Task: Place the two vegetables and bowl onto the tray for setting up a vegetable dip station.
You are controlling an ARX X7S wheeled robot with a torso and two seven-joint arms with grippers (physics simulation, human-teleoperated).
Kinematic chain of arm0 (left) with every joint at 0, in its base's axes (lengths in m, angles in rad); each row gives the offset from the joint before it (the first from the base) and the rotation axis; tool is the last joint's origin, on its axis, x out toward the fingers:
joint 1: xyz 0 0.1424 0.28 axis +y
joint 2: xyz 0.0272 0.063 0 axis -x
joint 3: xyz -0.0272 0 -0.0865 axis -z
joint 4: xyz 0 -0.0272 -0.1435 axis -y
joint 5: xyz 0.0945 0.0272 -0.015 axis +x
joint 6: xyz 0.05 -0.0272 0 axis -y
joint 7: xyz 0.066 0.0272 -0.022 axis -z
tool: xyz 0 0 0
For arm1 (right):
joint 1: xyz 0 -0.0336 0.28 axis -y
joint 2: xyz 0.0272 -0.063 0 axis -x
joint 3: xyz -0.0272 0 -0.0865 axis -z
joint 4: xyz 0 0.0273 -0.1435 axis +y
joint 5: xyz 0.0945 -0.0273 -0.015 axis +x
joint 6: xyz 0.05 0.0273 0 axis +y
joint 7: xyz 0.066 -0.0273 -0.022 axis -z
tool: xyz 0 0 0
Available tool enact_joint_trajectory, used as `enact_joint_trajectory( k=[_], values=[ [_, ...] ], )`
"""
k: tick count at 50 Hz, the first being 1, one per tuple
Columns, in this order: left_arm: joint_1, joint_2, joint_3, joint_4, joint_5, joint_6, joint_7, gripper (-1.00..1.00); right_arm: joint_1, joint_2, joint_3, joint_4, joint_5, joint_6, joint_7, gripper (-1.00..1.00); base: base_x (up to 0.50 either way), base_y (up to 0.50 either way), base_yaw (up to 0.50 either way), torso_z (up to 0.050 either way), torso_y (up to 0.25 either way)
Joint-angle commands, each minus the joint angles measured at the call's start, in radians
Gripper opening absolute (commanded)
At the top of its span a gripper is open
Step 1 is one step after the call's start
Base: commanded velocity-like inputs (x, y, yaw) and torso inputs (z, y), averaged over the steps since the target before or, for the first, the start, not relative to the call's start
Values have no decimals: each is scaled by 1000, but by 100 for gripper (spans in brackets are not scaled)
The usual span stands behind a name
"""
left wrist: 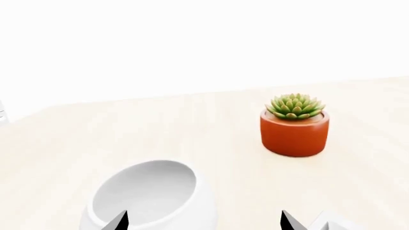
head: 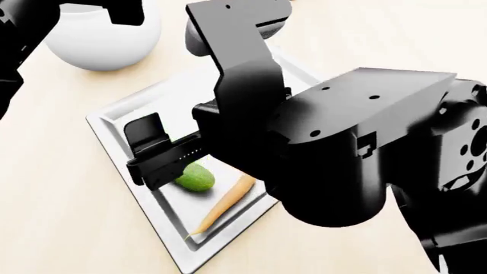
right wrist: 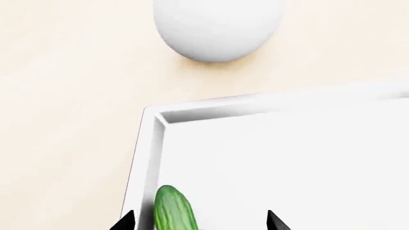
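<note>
1. right now your right gripper (right wrist: 198, 223) hangs over the tray (head: 125, 111), its two dark fingertips spread apart with nothing clamped between them, so it reads as released.
2. the cucumber (right wrist: 174, 211) lies on the tray floor just below that gripper, nearer one fingertip than the other, and close to the tray's raised side wall; whether the finger touches it you cannot tell from the wrist view.
3. from the head camera the cucumber (head: 195, 176) peeks out from under your right arm's finger block, and the carrot (head: 226, 205) lies just beside it on the tray, slanting toward the tray's near corner with its thin tip at the rim.
4. both vegetables sit inside the tray, close together (whether they touch is hidden by the arm).
5. the bowl (head: 102, 43) stands on the table (head: 45, 200) outside the tray, just beyond the tray's far corner from your right gripper; the right wrist view shows it past the rim with a strip of bare wood between.
6. your left gripper (left wrist: 203, 221) is up at the bowl (left wrist: 150, 196), fingertips wide apart, one tip over the bowl's mouth and the other off to the outside; it grasps nothing that you can see.
7. beyond the left gripper, well apart from the bowl, a terracotta pot (left wrist: 294, 132) with a green succulent (left wrist: 294, 106) stands upright on the table.
</note>
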Motion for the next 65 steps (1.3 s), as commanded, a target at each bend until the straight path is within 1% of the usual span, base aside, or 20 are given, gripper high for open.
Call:
enact_joint_trajectory(
  k=[1,13,20,23,27,30,39,42,43,44,45,46,48,49,51,52,57,59,62,65],
  values=[
    [-4,-5,0,-1,-1,1,0,100,129,16,44,63,-28,17,-43,100,0,0,0,0,0],
    [-6,-21,-5,-3,2,3,1,100,199,78,106,134,-107,11,-98,100,0,0,0,0,0],
    [-12,-57,-20,-13,2,3,-3,100,190,125,143,126,-164,13,-156,100,0,0,0,0,0],
    [-20,-65,-23,-17,1,2,-4,100,222,139,145,139,-208,57,-231,100,0,0,0,0,0],
    [-27,-65,-23,-13,3,-1,-7,100,250,184,160,138,-249,71,-244,100,0,0,0,0,0],
    [-29,-63,-23,-11,1,0,-7,100,236,202,196,132,-290,27,-245,100,0,0,0,0,0],
    [-37,-63,-23,-16,-3,0,-10,100,312,282,163,125,-481,89,-309,100,0,0,0,0,0],
    [-36,-66,-24,-16,-1,1,-8,100,335,299,130,113,-522,125,-290,100,0,0,0,0,0],
    [-34,-69,-25,-17,3,3,-4,100,342,308,122,92,-553,125,-240,100,0,0,0,0,0],
    [-33,-70,-25,-17,5,4,-3,100,356,310,106,105,-539,147,-189,100,0,0,0,0,0],
    [-31,-71,-26,-18,6,5,-3,100,347,309,121,110,-514,134,-192,100,0,0,0,0,0],
    [-29,-72,-25,-16,8,5,-1,100,346,313,125,97,-529,132,-230,100,0,0,0,0,0],
    [-29,-72,-25,-16,8,5,0,100,359,328,103,92,-566,154,-229,100,0,0,0,0,0],
    [-28,-72,-25,-16,8,6,1,100,356,338,107,78,-576,153,-261,100,0,0,0,0,0],
    [-29,-72,-24,-16,8,5,1,100,317,342,165,63,-563,82,-293,100,0,0,0,0,0],
    [-29,-72,-25,-15,7,6,2,100,300,360,183,38,-596,54,-316,100,0,0,0,0,0],
    [-28,-73,-24,-15,9,6,3,100,235,390,230,46,-577,-3,-297,100,0,0,0,0,0],
    [-28,-73,-24,-15,9,6,4,100,247,403,204,44,-606,25,-300,100,0,0,0,0,0],
    [-26,-74,-24,-14,10,8,5,100,237,414,224,42,-633,-7,-297,100,0,105,0,0,0],
    [-30,-71,-22,-17,6,6,2,100,259,426,218,44,-638,12,-301,100,0,500,0,0,0]
  ],
)
